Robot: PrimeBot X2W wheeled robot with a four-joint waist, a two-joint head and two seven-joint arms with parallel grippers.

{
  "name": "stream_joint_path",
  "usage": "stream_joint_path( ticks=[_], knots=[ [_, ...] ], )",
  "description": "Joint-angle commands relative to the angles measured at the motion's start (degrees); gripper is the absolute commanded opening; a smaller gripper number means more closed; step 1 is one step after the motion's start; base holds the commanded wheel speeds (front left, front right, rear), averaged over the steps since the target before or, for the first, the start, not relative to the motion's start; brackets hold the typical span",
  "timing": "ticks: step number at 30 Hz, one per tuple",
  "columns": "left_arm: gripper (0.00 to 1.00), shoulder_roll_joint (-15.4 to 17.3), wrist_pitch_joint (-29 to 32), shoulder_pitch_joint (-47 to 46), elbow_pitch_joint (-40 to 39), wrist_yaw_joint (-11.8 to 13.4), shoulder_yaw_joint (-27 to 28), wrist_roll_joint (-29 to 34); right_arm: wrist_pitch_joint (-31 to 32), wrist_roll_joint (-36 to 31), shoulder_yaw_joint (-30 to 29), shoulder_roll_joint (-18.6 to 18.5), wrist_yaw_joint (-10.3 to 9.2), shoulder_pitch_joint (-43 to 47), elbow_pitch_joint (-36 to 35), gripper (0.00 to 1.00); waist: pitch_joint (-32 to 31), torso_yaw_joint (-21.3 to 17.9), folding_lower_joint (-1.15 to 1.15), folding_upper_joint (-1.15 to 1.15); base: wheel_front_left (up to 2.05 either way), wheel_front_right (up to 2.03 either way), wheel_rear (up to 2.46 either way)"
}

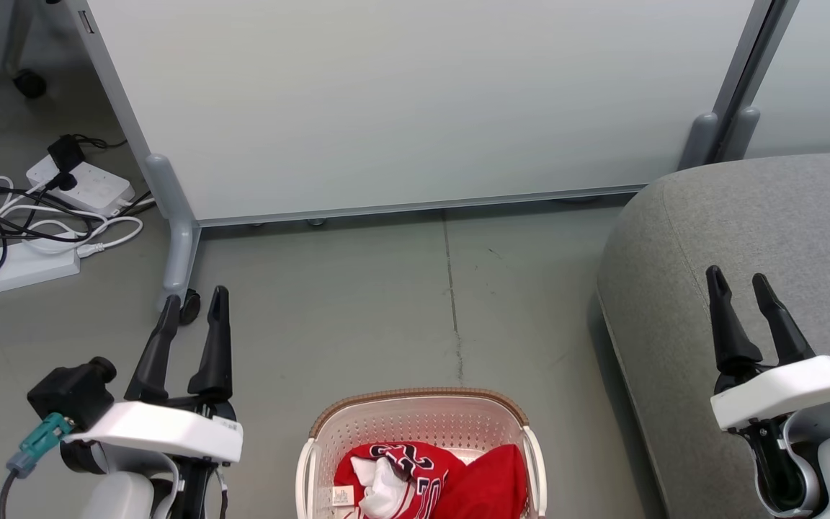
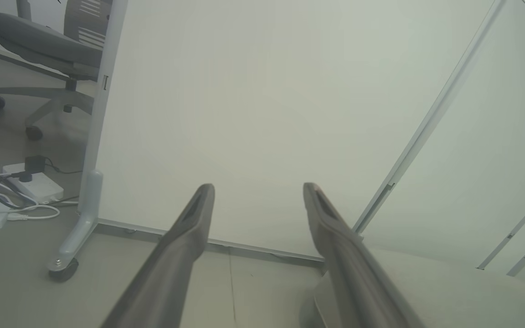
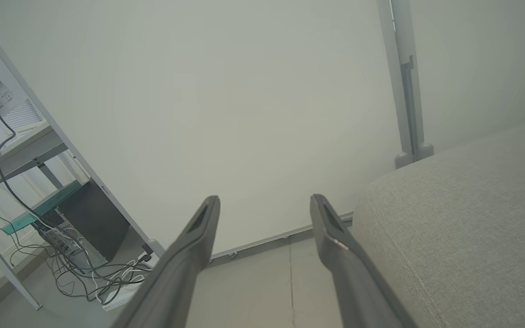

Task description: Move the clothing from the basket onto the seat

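Note:
The cream-white basket [image 1: 415, 409] with a brown rim stands on the floor at the bottom middle of the head view. Inside lies the red clothing: a jersey [image 1: 404, 472] with black-and-white lettering, and a plainer red piece [image 1: 491, 479] to its right. The grey seat [image 1: 739, 238] fills the right side and shows in the left wrist view [image 2: 449, 291] and the right wrist view [image 3: 463, 214]. My left gripper [image 1: 196, 295] stands open over the floor, left of the basket, its fingers [image 2: 189, 228] empty. My right gripper [image 1: 737, 276] hangs open over the seat, its fingers [image 3: 198, 232] holding nothing.
A white partition panel [image 1: 415, 101] on grey feet with a castor [image 1: 189, 308] closes off the back. Power strips and tangled cables [image 1: 40, 209] lie on the floor at the left. An office chair [image 2: 39, 50] and a desk with a computer [image 3: 80, 218] stand beyond the panel.

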Motion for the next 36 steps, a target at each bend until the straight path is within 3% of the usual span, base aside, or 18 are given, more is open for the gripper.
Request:
stream_joint_path(
  ticks=[1,19,36],
  knots=[
    [1.0,0.5,-0.1,0.1,-0.5,0.6,0.0,2.5,-0.8,-2.4,0.6,-0.5,0.29,0.0,-0.5,1.0,0.0,0.1,0.0,0.0,0.0,0.0,0.0],
    [1.0,1.2,0.8,2.5,-1.4,2.9,-0.3,12.1,-2.9,-11.9,2.6,0.3,0.3,1.2,0.5,1.0,-0.4,0.5,0.0,0.0,0.0,0.0,0.0],
    [1.0,1.5,3.5,3.9,-1.0,4.5,0.3,18.0,-3.3,-16.7,4.6,0.8,0.32,2.3,1.5,1.0,-0.4,0.5,0.0,0.0,0.0,0.0,0.0]
  ],
)
